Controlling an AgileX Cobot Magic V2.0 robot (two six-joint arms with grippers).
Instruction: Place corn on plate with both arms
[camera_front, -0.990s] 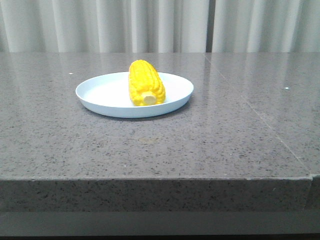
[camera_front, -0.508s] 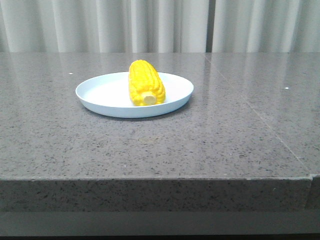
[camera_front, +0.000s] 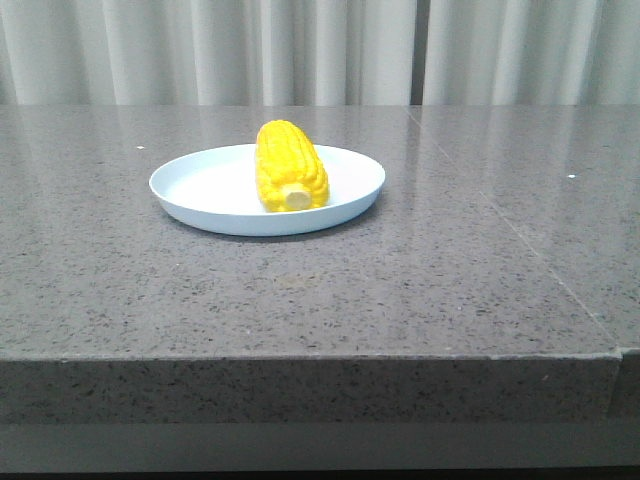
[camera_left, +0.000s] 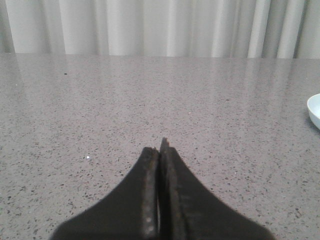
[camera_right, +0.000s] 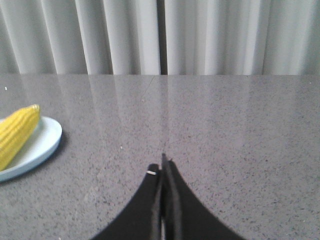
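Note:
The yellow corn (camera_front: 290, 166) lies on the pale blue plate (camera_front: 205, 190) at the middle of the grey table, its pale stub end toward the front. Neither gripper shows in the front view. My left gripper (camera_left: 160, 146) is shut and empty, high over bare table, with only the plate's rim (camera_left: 315, 109) showing far off to one side. My right gripper (camera_right: 162, 164) is shut and empty, also over bare table. In the right wrist view the corn (camera_right: 16, 133) lies on the plate (camera_right: 42, 142), well apart from the fingers.
The grey speckled stone table (camera_front: 420, 280) has a seam (camera_front: 520, 235) running from back to front on the right. Its front edge (camera_front: 300, 358) drops off near the camera. A pale curtain (camera_front: 320, 50) hangs behind the table.
Only the front view has shifted by a pixel or two. The corn stays on the plate.

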